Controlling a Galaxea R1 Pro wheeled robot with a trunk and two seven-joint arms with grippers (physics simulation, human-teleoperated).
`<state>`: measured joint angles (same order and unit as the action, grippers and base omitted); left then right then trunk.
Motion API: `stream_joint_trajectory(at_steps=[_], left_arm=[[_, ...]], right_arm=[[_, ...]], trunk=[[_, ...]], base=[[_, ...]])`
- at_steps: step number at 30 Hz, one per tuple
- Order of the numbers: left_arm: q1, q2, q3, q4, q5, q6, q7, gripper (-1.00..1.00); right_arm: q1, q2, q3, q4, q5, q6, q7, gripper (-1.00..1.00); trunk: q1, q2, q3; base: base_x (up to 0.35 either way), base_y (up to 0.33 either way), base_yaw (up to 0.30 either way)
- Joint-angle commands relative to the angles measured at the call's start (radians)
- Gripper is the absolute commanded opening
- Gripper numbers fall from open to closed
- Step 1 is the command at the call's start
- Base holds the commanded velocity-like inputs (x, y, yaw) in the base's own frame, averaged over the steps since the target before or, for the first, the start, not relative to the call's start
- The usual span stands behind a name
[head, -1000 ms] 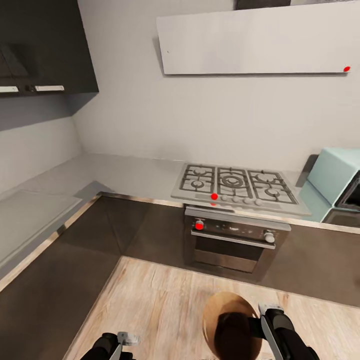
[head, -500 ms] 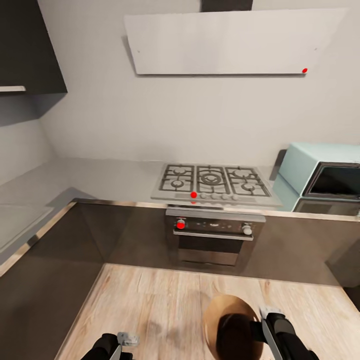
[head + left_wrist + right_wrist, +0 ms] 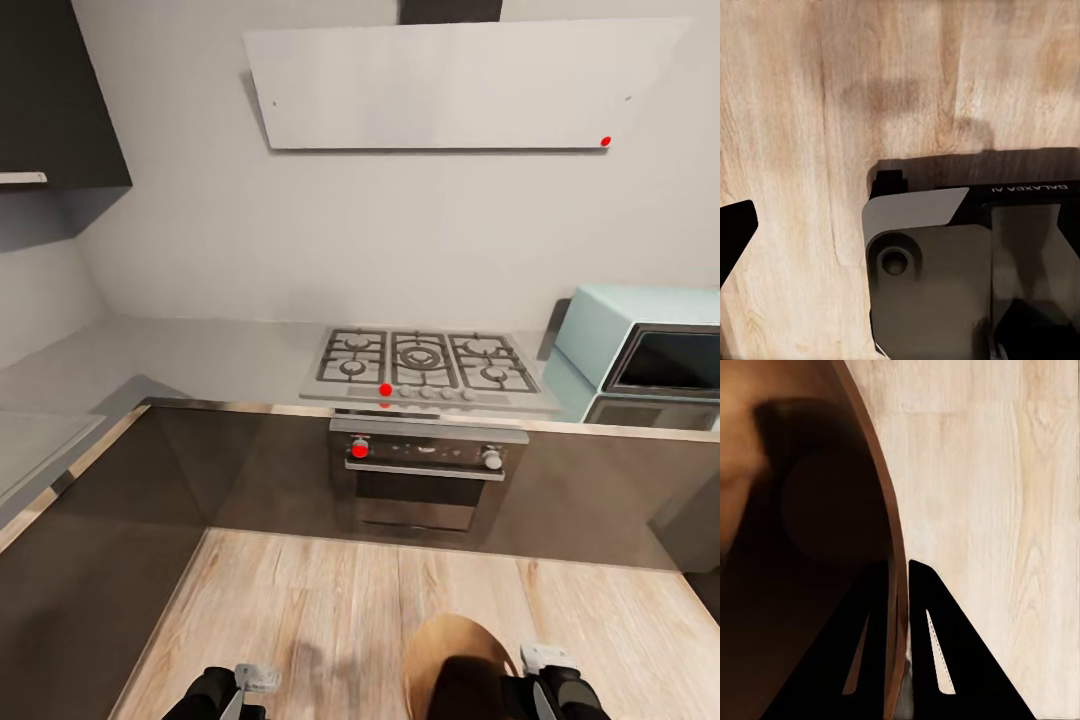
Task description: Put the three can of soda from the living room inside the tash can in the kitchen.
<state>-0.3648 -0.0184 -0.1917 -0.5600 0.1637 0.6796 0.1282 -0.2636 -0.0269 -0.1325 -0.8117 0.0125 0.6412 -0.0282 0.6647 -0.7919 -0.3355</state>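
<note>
Trash can [image 3: 455, 665]: bottom centre-right of the head view, over the pale wood floor [image 3: 330, 610]; one only.
Trash can's axis: it runs roughly toward the camera, so the wide round mouth faces up at the lens; the brown inside darkens toward the base.
Trash can's rim: tan edge showing as an arc in the right wrist view [image 3: 881, 510], curving from the top of that frame down to the fingers.
Right gripper [image 3: 898, 660]: pinched nearly closed on the trash can's rim, one dark finger inside the wall and one outside it, with only the thin wall between them.
Right gripper in head view [image 3: 545, 668]: lower right edge of the frame, touching the can's right side.
Left gripper [image 3: 250, 685]: bottom left of the head view, low over the floor; its opening I cannot tell, and nothing is seen in it.
Left wrist view: grey and black robot base in the lower right, wood planks behind it.
Gas hob [image 3: 430, 365]: centre of the head view, set in the grey counter; one, with five burners.
Oven [image 3: 425, 480]: directly below the hob; one, black door, two knobs.
Microwave [image 3: 640, 350]: pale blue, right edge of the frame, on the counter; one.
Extractor hood [image 3: 460, 85]: upper centre, pale panel on the wall.
Cabinets [image 3: 55, 90]: dark, upper left corner.
</note>
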Motion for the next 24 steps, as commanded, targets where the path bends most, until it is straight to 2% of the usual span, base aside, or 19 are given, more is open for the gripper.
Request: stream_joint_trajectory(at_steps=[1,6,24], left_arm=[[0.000,0.000,0.000,0.000,0.000,0.000,0.000,1.00],[0.000,0.000,0.000,0.000,0.000,0.000,0.000,1.00],[0.001,0.000,0.000,0.000,0.001,-0.002,-0.005,1.00]], right_arm=[[-0.001,-0.001,-0.001,0.010,-0.009,-0.012,0.010,-1.00],[0.000,-0.009,-0.001,0.058,-0.011,-0.055,0.018,-1.00],[0.000,-0.011,0.001,0.105,-0.014,-0.077,0.022,-1.00]], trunk=[[0.000,0.000,0.000],[0.000,0.000,0.000],[0.000,0.000,-0.004]], base=[[0.000,0.000,-0.075],[0.000,0.000,-0.196],[0.000,0.000,-0.277]])
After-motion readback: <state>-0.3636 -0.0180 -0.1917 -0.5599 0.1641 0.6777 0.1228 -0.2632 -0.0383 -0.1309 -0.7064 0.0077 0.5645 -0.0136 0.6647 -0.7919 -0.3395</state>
